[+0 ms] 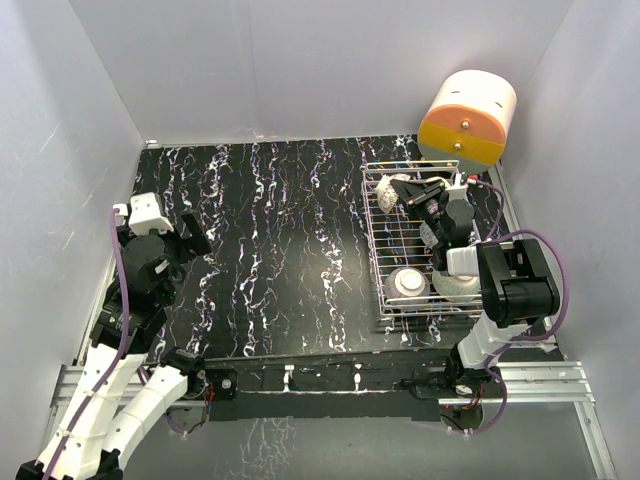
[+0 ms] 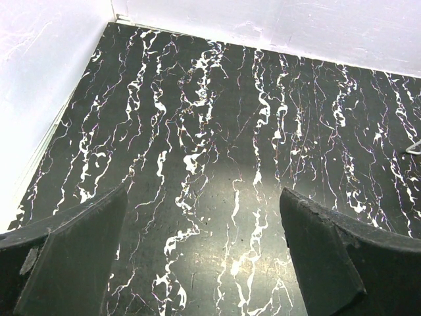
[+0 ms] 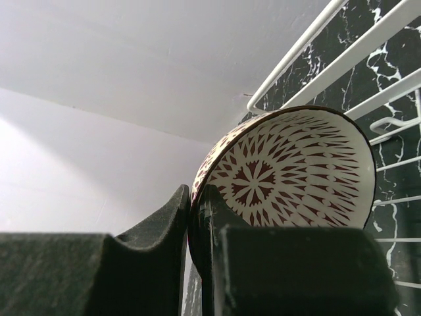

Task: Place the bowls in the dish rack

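Observation:
The dish rack (image 1: 378, 240) is a silver wire basket at the right of the table. My right gripper (image 1: 408, 190) is over its far end, shut on the rim of a bowl (image 1: 387, 190) that stands on edge. In the right wrist view that bowl (image 3: 289, 164) shows a red-and-white lattice inside, with my gripper (image 3: 196, 195) pinching its rim and rack wires (image 3: 316, 85) behind it. An upturned bowl with a foot ring (image 1: 410, 283) and another pale bowl (image 1: 456, 287) lie at the rack's near end. My left gripper (image 1: 190, 236) is open and empty above bare table (image 2: 204, 192).
An orange-and-cream cylinder (image 1: 468, 118) stands in the far right corner beyond the rack. White walls close in the black marbled table (image 1: 280, 230) on three sides. The right arm (image 1: 505, 285) leans over the rack's near right corner.

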Tool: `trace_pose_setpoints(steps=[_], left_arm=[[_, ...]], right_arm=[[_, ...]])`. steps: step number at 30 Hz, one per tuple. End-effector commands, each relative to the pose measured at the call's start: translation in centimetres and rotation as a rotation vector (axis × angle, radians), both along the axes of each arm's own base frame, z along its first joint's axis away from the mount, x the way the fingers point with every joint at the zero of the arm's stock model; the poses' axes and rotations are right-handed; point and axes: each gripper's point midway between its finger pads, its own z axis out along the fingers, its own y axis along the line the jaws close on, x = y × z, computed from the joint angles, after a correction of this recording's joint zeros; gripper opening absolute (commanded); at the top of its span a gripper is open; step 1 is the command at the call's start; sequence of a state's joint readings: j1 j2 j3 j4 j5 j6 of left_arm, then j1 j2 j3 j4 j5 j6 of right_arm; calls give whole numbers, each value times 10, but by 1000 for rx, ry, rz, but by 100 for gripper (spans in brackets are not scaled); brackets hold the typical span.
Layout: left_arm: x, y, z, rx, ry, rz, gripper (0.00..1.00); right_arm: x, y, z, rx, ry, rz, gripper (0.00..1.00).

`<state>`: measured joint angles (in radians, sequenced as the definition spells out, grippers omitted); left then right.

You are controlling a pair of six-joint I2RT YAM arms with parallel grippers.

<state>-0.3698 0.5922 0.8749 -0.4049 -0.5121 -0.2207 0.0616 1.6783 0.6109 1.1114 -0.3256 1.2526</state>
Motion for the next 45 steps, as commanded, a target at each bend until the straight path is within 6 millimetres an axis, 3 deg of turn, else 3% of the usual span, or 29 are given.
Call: trace_pose_setpoints(steps=[1,12,22,34,39,45], left_arm=[[0,-1,6,-1,-12,-2,97],[1,-1,6,-3,-11,-2,97],[-3,2,3,5,-6,4,97],[2,-6,-2,-23,-1,-23,97],[3,-8,-1,-21,1,-29,97],[2,-6,1,-17,-4,-22,97]], right_arm=[[3,-5,27,-16,-115,-63,8],[10,4,8,-24,15,-169,8],[-8,4,-27,-4,142,-216,9],[-34,-9,-40,-62,204,-259,11],[-31,-8,-25,-32,120,-253,9],[-11,2,7,14,-57,-229,8]])
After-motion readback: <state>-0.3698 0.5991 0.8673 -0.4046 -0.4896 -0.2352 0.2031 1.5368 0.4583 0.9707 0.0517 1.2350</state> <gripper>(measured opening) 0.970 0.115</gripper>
